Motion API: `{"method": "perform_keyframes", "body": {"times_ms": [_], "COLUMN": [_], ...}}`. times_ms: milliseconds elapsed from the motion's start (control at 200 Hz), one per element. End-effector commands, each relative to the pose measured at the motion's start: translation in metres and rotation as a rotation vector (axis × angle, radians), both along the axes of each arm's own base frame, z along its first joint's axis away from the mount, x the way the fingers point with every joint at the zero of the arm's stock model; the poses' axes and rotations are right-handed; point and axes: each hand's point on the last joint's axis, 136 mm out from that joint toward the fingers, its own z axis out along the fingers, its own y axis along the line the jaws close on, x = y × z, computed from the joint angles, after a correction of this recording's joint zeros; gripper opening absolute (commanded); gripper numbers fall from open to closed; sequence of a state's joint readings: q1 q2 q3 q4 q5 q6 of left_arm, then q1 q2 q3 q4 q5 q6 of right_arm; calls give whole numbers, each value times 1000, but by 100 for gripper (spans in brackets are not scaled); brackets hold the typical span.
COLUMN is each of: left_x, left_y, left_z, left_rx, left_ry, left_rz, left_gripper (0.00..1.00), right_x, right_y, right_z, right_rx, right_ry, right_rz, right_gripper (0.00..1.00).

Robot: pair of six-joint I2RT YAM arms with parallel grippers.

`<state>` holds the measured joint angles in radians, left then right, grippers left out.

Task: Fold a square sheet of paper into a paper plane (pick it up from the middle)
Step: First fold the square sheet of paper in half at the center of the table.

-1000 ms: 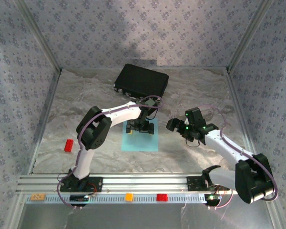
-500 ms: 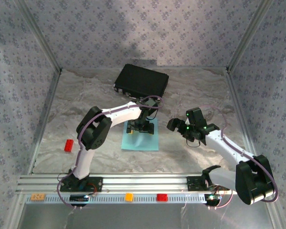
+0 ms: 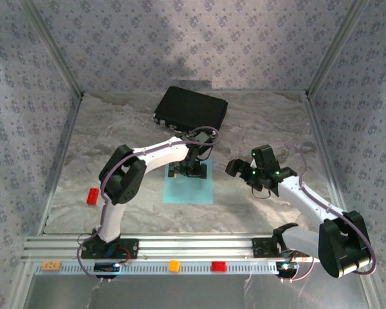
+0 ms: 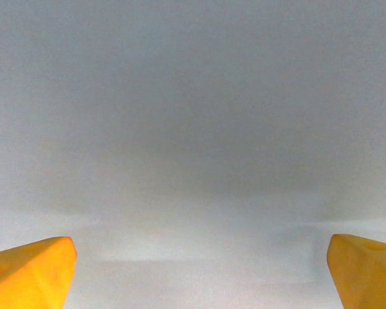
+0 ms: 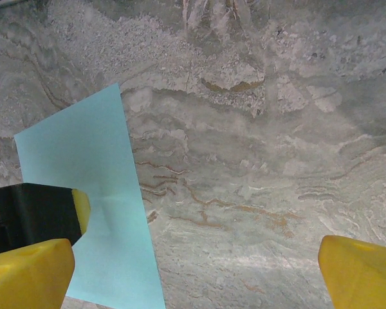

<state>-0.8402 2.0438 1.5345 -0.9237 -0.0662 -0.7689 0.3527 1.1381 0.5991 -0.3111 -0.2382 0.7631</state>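
The square sheet of paper (image 3: 188, 187) is light blue and lies flat on the marbled table in the middle. My left gripper (image 3: 190, 169) is down over the sheet's far half, open. In the left wrist view its yellow fingertips (image 4: 27, 270) stand wide apart, with paper (image 4: 193, 129) between and beyond them. My right gripper (image 3: 240, 171) hovers open to the right of the sheet, over bare table. In the right wrist view the paper (image 5: 93, 167) lies at the left, with a black and yellow finger of the left gripper (image 5: 35, 214) on it. The paper plane is not folded yet.
A black rectangular case (image 3: 192, 108) lies at the back centre. A red brick (image 3: 91, 196) sits at the left of the table. Orange (image 3: 174, 265) and red (image 3: 218, 266) bricks rest on the front rail. Patterned walls close in both sides and the back.
The left arm's elbow has shifted slightly left and its gripper has crept a little toward the sheet's far edge. The right arm and the paper have not moved.
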Motion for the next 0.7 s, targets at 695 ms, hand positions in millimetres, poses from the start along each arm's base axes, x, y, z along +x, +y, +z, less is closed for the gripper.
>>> {"method": "perform_keyframes", "body": {"times_ms": [695], "left_x": [-29], "left_y": [14], "left_z": [-36], "left_rx": [43], "left_ry": [105], "left_rz": [29], "left_gripper": [99], "right_x": [-3], "right_y": [-8], "right_z": [-4], "right_rx": [-10], "right_ry": [25], "right_rz": [-37], "right_gripper": [99]}}
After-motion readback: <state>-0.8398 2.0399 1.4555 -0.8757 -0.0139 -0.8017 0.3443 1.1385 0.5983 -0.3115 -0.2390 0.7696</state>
